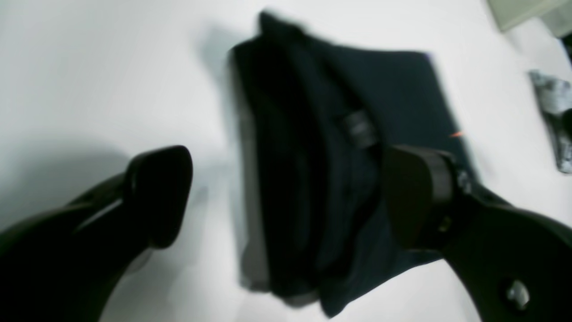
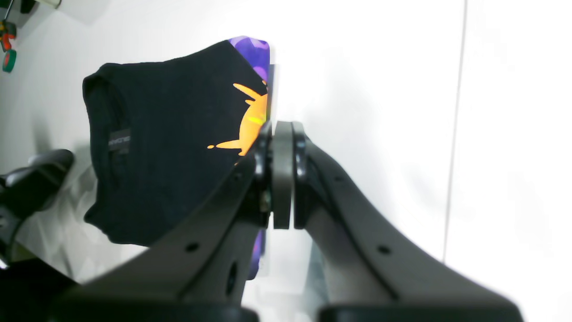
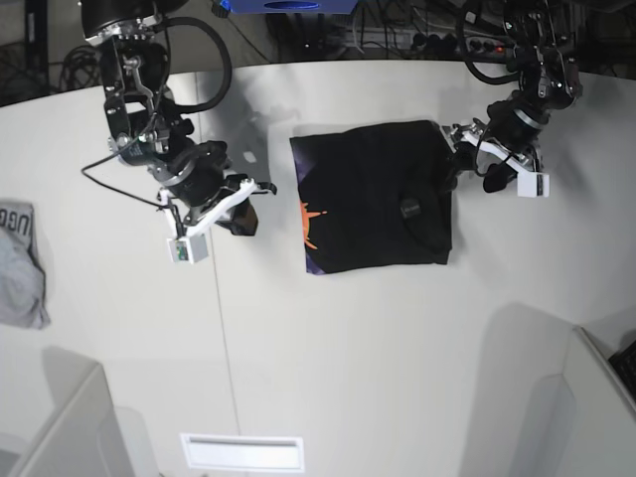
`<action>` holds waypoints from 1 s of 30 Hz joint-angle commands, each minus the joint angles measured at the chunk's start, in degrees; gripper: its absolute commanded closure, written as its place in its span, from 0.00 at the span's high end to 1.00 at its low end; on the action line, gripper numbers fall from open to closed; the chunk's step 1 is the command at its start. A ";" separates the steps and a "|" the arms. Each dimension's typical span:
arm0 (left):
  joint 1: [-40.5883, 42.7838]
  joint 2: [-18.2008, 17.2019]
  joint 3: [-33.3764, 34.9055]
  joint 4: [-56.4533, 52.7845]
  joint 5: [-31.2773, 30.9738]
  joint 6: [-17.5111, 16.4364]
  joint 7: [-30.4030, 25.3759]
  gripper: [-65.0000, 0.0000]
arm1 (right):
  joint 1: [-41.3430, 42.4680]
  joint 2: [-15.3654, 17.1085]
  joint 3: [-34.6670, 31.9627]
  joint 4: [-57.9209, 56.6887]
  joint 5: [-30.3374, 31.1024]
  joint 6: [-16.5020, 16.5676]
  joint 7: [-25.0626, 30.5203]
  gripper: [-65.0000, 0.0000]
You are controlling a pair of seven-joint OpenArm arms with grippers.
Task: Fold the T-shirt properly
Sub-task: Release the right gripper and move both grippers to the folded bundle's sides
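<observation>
The black T-shirt (image 3: 373, 199) lies folded into a rough square in the middle of the white table, with an orange and purple print showing at its left edge (image 2: 250, 120). In the left wrist view the T-shirt (image 1: 313, 134) is blurred. My left gripper (image 1: 286, 197) hovers open at its near edge, one finger over the bare table and the other over the cloth, with nothing held. In the base view the left gripper (image 3: 465, 164) sits at the shirt's right edge. My right gripper (image 2: 282, 174) is shut and empty, and stands left of the shirt (image 3: 246, 217).
A small grey lettered garment (image 3: 20, 263) lies at the table's far left edge, and a grey cloth (image 1: 556, 112) shows in the left wrist view. Cables run along the back. A white slot (image 3: 241, 452) and raised panels stand at the front.
</observation>
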 commanded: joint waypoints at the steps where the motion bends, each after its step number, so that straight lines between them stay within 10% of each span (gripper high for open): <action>1: -0.19 -0.53 -0.22 0.33 -1.14 -0.30 -0.96 1.00 | 0.51 0.19 0.27 1.22 0.31 0.62 1.13 0.00; 21: -9.60 -0.44 6.72 -11.89 -1.23 0.05 -0.96 1.00 | -0.28 0.11 0.27 1.22 0.31 0.62 1.30 0.00; 30: -11.53 -0.62 6.99 -15.23 -0.97 6.03 -0.96 0.93 | -0.28 0.28 0.71 1.22 0.31 0.62 1.39 0.00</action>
